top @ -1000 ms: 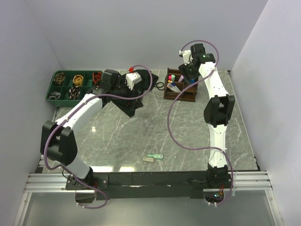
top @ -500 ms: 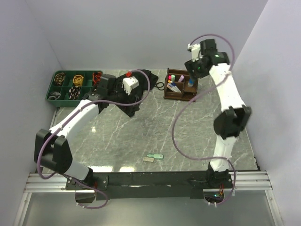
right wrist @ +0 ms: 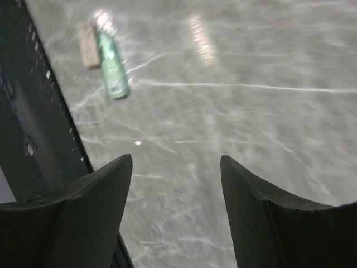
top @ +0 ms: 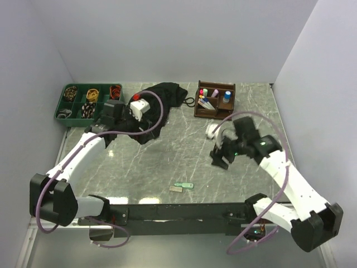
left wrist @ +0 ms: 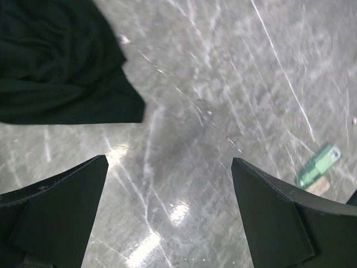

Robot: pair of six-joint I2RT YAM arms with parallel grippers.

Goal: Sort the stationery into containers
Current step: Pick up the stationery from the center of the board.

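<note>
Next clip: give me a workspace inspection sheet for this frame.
Surface: grey veined table, glossy.
Job's things: green highlighter and eraser lie loose, side by side, near the front edge; pens stand in the wooden organiser; green tray partly filled.
Clutter: black cloth, crumpled, at the back.
Grippers: left gripper open, empty, beside the cloth; right gripper open, empty.
Cables: purple cables loop off both arms.
Surroundings: plain pale walls.
</note>
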